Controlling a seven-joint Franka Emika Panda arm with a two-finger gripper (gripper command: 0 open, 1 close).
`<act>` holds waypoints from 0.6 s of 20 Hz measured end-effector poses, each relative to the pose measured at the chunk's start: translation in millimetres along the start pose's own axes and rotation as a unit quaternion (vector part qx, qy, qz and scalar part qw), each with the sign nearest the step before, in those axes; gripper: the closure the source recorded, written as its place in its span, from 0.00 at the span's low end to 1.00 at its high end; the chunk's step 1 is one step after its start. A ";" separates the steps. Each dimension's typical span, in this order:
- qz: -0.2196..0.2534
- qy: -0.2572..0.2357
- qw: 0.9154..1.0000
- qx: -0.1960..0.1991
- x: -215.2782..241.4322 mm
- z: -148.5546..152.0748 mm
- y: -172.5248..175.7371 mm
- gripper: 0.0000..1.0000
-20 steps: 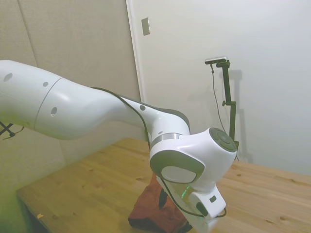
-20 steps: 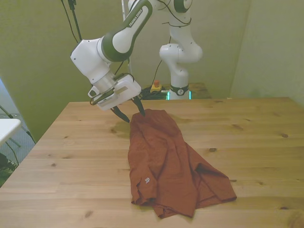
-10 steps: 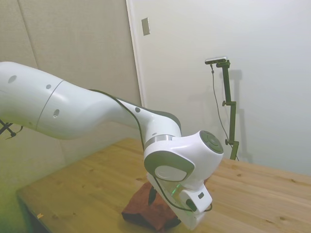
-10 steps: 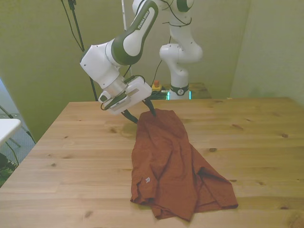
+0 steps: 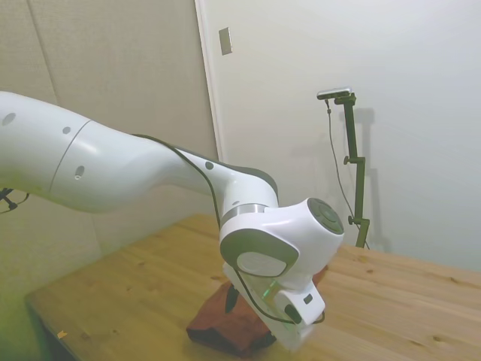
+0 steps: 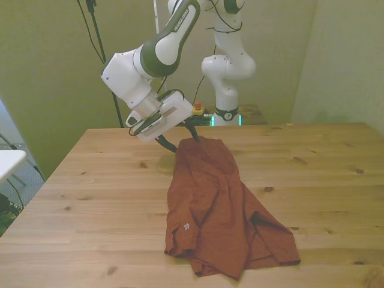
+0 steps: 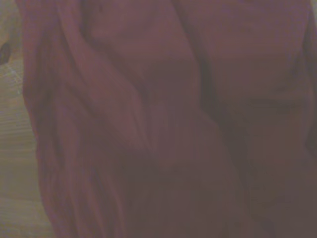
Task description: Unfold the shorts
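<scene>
End effector (image 6: 182,139) is seen w/ fingers spread apart at the raised far edge of the shorts (image 6: 217,210), which are draped below it onto the counter (image 6: 90,198); bare wood alongside.

Dim greenish room light, soft shadows, wrist view blurred

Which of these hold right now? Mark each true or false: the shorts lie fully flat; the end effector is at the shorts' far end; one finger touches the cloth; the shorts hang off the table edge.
1. The shorts lie fully flat. False: they are bunched and creased, with overlapping folds at the near end.
2. The end effector is at the shorts' far end. True.
3. One finger touches the cloth. True: it meets the far edge, the other stands clear.
4. The shorts hang off the table edge. False: they rest wholly on the wood.
</scene>
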State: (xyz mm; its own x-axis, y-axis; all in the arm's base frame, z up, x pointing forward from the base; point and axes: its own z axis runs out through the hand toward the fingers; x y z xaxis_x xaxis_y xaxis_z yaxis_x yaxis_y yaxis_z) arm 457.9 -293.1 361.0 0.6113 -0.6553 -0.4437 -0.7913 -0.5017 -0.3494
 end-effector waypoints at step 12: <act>-0.005 -0.003 1.000 0.003 -3.3 -3.3 2.8 0.00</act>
State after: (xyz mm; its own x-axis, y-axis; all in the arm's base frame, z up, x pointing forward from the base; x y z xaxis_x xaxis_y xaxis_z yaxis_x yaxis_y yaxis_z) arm 453.6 -294.2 364.2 0.6193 -0.6463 -0.4458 -0.7851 -0.5048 -0.3588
